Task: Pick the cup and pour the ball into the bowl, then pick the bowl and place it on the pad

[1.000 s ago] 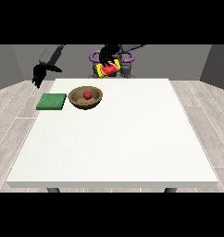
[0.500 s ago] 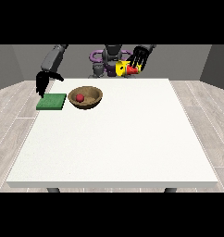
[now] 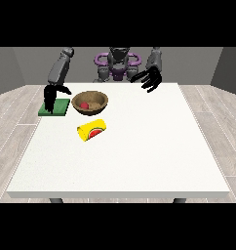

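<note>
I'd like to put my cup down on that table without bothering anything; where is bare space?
The whole near half, below the yellow cup, and the right side are bare. The far-left corner is crowded: green pad, bowl and a hand over the pad.

wooden bowl [image 3: 90, 102], matt white table [image 3: 139, 156]

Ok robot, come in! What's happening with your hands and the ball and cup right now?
Both hands open, holding nothing. Ball in bowl; cup on its side on table. Bowl beside pad, not on it. Nothing blocking.
</note>
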